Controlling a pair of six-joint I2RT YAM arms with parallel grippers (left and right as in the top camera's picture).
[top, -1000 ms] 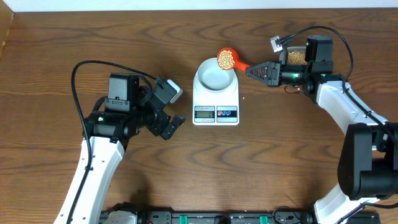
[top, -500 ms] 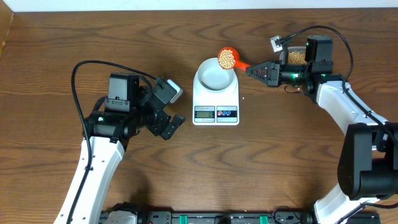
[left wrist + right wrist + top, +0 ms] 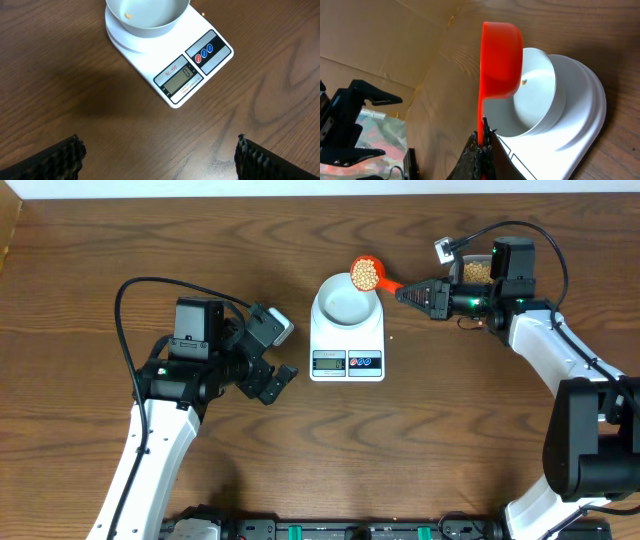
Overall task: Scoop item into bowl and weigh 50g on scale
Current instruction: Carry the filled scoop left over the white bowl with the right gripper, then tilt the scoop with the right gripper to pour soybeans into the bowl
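Pouring was judged barely begun: beans (image 3: 364,275) were held heaped in the orange scoop (image 3: 501,55), its handle clenched by the right gripper (image 3: 402,294) at the rim of the near-empty bowl (image 3: 340,305) on the scale (image 3: 347,340), while the left gripper (image 3: 160,157) was spread wide, empty.

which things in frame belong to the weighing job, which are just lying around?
Job: orange plastic scoop of tan round beans, in the shut right pincer; white round bowl; white flat digital scale; tub of more beans by the right arm.
Lying about: open left pincer; one stray bean on the brown wooden table.
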